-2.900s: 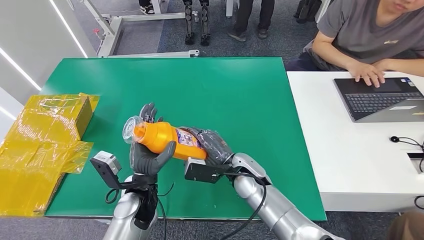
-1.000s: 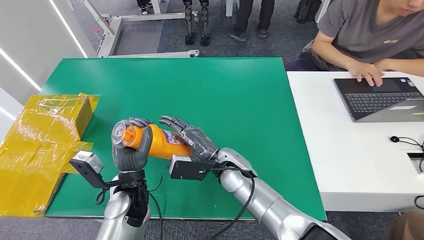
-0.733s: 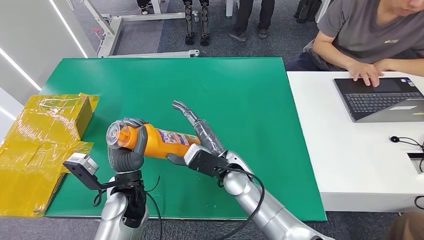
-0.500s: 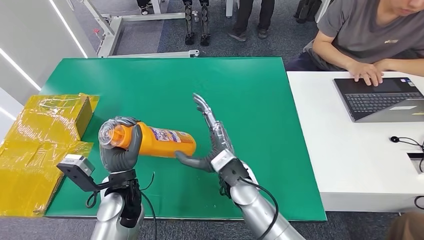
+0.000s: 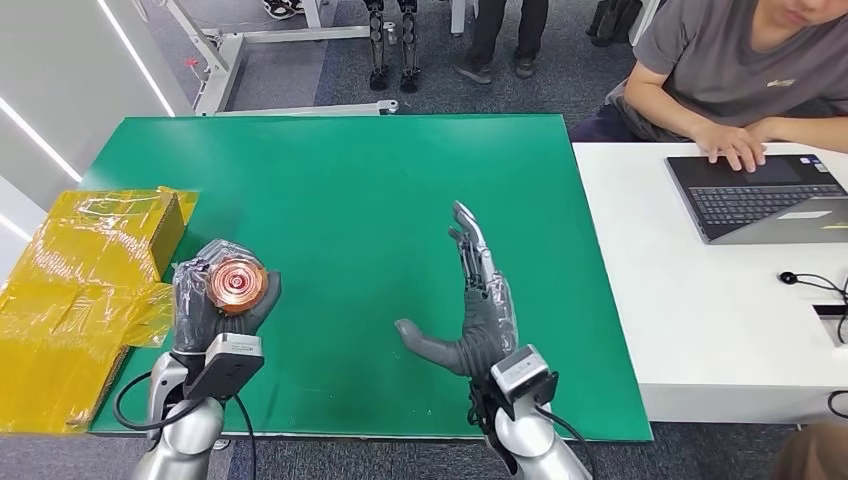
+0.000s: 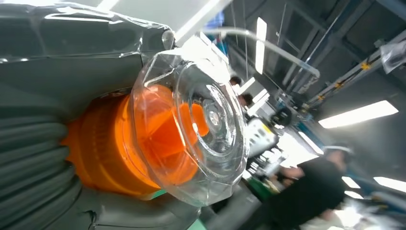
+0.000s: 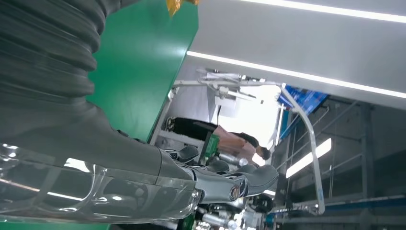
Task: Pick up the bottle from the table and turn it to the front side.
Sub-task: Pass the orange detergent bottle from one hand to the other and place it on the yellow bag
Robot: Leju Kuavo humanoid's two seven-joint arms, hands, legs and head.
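My left hand (image 5: pixel 205 305) grips the orange bottle (image 5: pixel 236 284) near the table's front left. The bottle stands on end, its clear cap facing straight up at the head camera, so its body is hidden under the cap and fingers. In the left wrist view the clear cap and orange neck of the bottle (image 6: pixel 158 139) jut out of the grey left hand (image 6: pixel 52 158). My right hand (image 5: pixel 478 310) is open above the green table (image 5: pixel 400 170), fingers stretched forward and thumb out to the left, holding nothing. The right hand (image 7: pixel 95 143) appears close-up in its wrist view.
Yellow plastic-wrapped boxes (image 5: pixel 85 270) lie at the table's left edge, close to my left hand. A white desk (image 5: pixel 700 300) adjoins on the right, where a seated person (image 5: pixel 750 70) types on a laptop (image 5: pixel 760 195). Other people's legs (image 5: pixel 500 40) stand beyond the far edge.
The right hand let go of the bottle and drew away to the right, opening flat. The left hand swung the bottle from lying sideways to upright and moved left.
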